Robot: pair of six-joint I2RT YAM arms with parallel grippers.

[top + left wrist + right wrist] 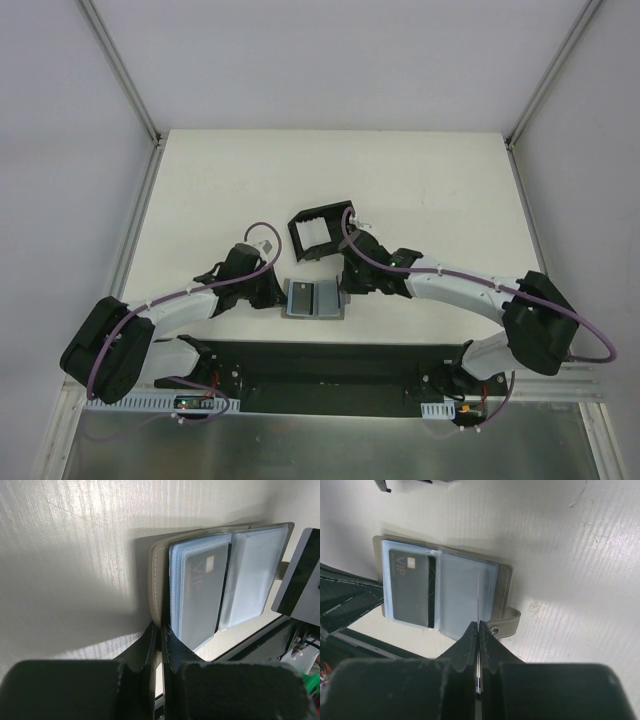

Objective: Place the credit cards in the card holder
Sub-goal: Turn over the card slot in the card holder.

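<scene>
1. Your right gripper [479, 630] is clenched on a thin stripe-backed credit card [300, 575], held edge-down, likely for slotting.
2. Your left gripper [161, 634] pinches the open grey fabric wallet [502, 577], apparently steadying it; a dark VIP credit card [410, 587] sits sleeved inside.
3. The black plastic frame lies just beyond.

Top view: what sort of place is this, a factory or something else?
Most likely a robotics lab test cell: a white table boxed in by plain walls on metal posts, with a left arm and a right arm bolted to a black plate at its near edge.
</scene>
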